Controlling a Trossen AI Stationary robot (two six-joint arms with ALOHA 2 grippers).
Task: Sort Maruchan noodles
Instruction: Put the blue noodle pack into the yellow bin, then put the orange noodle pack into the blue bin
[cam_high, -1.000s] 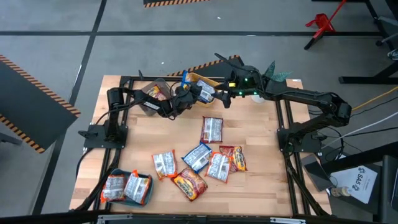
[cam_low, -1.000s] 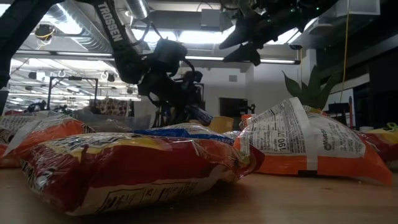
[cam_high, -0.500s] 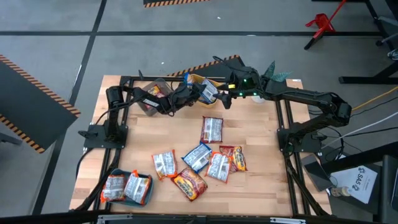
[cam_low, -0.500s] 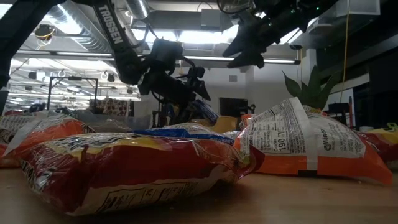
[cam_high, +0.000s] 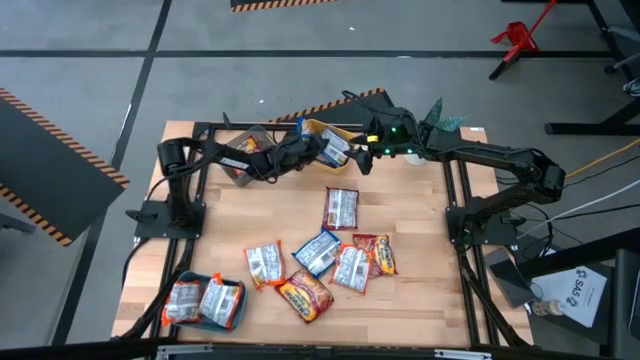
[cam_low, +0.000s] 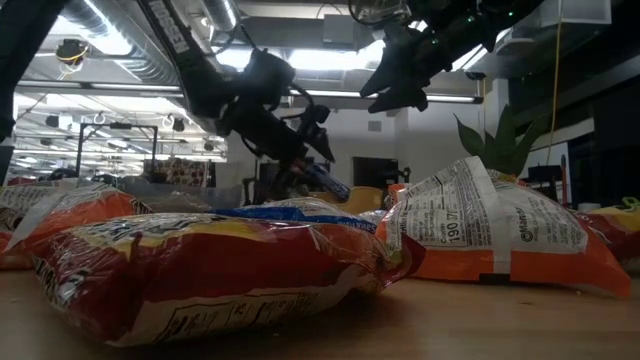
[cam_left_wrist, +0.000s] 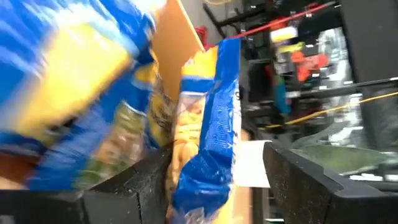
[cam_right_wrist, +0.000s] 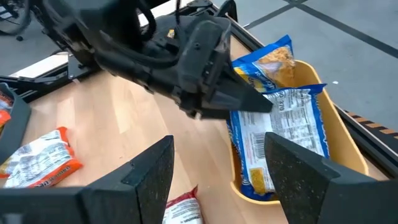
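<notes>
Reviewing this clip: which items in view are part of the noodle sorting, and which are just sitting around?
Part of the job:
- loose noodle packets on the table
- blue packets in the yellow bin
- two packets in the teal bin
- grey bin
- left gripper, at the yellow bin
- right gripper, open above it

Just lying about:
- green plant
- red stand on the floor

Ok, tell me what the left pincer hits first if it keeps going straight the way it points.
Probably the blue packet standing in the yellow bin; the left pincer points right at it, though depth is unclear.
</notes>
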